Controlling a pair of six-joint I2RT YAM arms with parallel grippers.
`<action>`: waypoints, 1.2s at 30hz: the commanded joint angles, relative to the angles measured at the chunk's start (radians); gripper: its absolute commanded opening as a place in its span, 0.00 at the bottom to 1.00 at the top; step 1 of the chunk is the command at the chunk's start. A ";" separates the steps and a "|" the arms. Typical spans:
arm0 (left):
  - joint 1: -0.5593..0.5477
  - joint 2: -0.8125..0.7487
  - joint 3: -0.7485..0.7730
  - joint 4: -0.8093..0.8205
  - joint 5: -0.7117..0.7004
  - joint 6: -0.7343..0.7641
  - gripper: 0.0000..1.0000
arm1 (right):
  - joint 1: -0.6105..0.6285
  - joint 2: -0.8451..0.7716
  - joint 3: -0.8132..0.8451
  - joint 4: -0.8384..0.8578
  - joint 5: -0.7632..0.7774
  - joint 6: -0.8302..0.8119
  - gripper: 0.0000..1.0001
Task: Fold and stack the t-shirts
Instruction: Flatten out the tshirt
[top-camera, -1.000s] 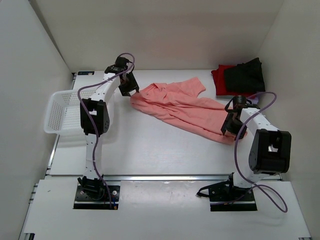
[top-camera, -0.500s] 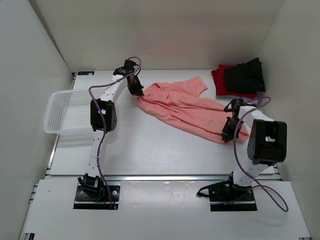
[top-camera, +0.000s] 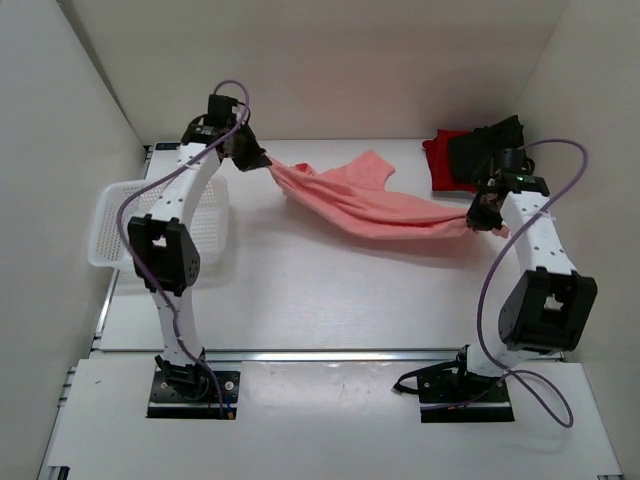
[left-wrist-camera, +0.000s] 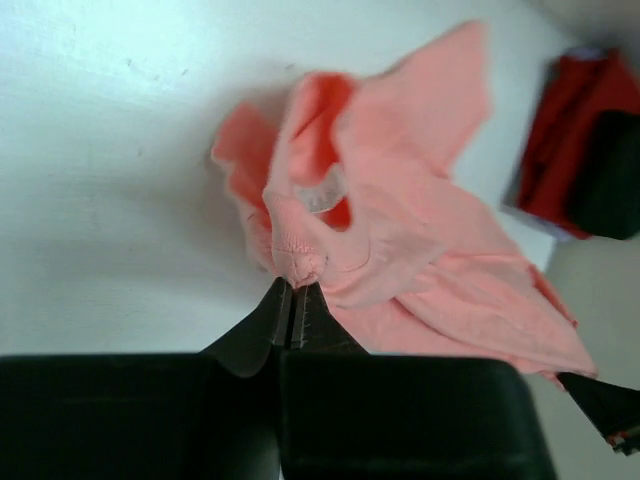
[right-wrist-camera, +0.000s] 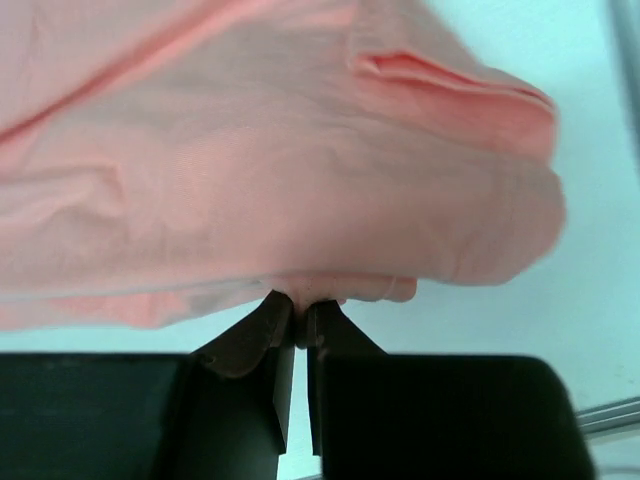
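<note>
The creased pink shirt (top-camera: 370, 205) is held stretched between the left gripper (top-camera: 262, 162) and right gripper (top-camera: 476, 215), both clamped on it.

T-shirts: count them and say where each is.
3. The salmon-pink t-shirt is stretched between the left claw and right claw; the red t-shirt lies folded at the far right corner, the black t-shirt on top of it. Another may be hidden beneath.
</note>
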 joint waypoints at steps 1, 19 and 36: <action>0.000 -0.212 -0.031 0.049 -0.004 0.025 0.00 | -0.033 -0.151 0.040 -0.027 0.072 -0.016 0.00; -0.056 -0.512 -0.196 0.080 -0.044 -0.075 0.00 | -0.073 -0.514 -0.077 0.006 -0.116 -0.050 0.00; -0.029 -0.157 -0.347 0.200 0.221 -0.058 0.53 | -0.080 -0.167 -0.238 0.236 -0.144 -0.007 0.27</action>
